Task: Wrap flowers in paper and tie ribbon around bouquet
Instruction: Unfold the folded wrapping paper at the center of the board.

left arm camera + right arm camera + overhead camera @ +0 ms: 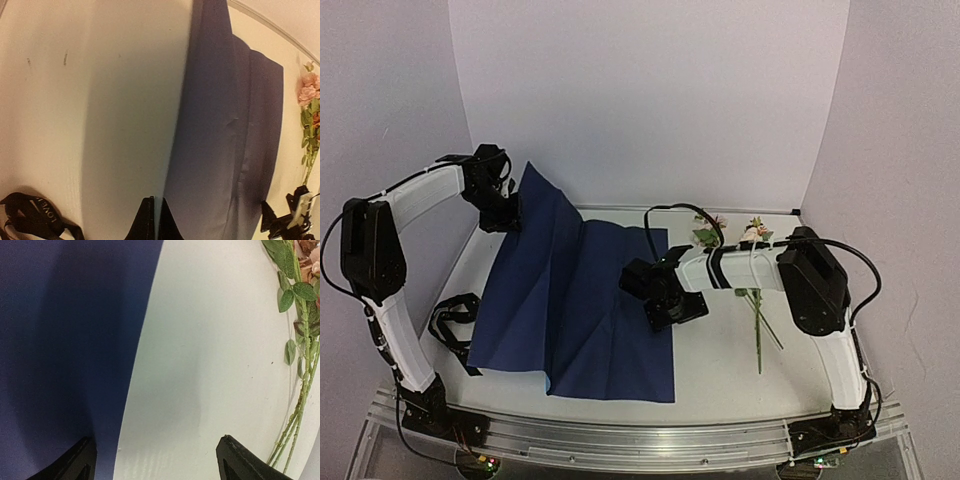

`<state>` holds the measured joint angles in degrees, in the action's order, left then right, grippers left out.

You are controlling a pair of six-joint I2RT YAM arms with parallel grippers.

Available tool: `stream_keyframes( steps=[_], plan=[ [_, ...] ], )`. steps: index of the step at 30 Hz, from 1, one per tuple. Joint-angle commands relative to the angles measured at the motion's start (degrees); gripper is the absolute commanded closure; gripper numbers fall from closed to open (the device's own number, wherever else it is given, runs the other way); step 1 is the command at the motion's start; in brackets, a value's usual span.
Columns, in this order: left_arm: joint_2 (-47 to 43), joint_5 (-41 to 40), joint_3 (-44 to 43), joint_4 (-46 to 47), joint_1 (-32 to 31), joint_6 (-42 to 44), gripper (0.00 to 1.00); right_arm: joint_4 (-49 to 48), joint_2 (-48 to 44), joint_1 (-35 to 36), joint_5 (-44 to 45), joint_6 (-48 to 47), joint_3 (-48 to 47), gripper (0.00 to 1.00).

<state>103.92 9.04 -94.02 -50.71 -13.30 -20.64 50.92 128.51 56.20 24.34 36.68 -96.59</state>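
Ribbon (453, 318) comes first: one black strip, bunched in loose loops on the white table (720, 370) just off the paper's left edge. In the left wrist view it (35, 215) shows pale lettering.

One sheet of paper (580, 300) lies with its navy face up, creased lengthwise in several folds. Its far left corner is raised off the table and the left part buckles up in a ridge.

At that raised corner sits the left gripper (508, 215). Its two fingers are pressed together, and in its own camera (154, 220) the paper's (225, 125) edge runs straight down into the pinch, so it grips the sheet.

Over the paper's right edge hangs the right gripper (670, 308), jaws spread wide and holding nothing. Its wrist view (156, 440) shows one finger above the paper (60, 340) and the other above bare table, with the edge running between them.

One bunch of flowers (758, 330) lies on the table to the right of the paper, well apart from it. Two clusters of pale pink heads point to the far side and the thin green stems point to the near side. The right arm (750, 268) crosses above the bunch and hides its middle. The flowers also show at the right border of both wrist views (310, 100) (300, 340).
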Motion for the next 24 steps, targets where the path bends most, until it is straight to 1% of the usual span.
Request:
stream_keyframes(
  steps=[1, 5, 9, 17, 21, 24],
  plan=[
    [-0.04, -11.46, -4.09, -6.01, 0.16, 3.13, 1.00, 4.52, 1.62, -1.84, -0.19, -1.27, 3.16, 0.14],
    [2.62, -15.69, -5.08, -7.51, 0.21, 4.26, 1.00, 4.01, 1.25, -2.58, -0.46, -1.64, 3.60, 0.13],
    [5.70, -14.70, -4.78, -6.87, 0.21, 4.12, 1.00, 3.24, 0.11, -4.00, -0.23, -1.93, 5.13, 0.12],
    [10.78, -12.13, -3.95, -4.24, 0.21, 3.14, 1.00, 1.67, -3.95, -6.71, -1.13, -2.98, 5.31, 0.06],
    [14.71, -12.53, -8.37, -4.35, 0.20, 3.30, 1.00, 0.65, -7.72, -6.71, -1.92, -3.41, 4.89, 0.03],
    [17.30, -11.93, -12.76, -3.40, 0.19, 5.24, 1.00, -1.41, -11.34, -6.68, -2.93, -4.49, 4.23, 0.03]
  ],
)
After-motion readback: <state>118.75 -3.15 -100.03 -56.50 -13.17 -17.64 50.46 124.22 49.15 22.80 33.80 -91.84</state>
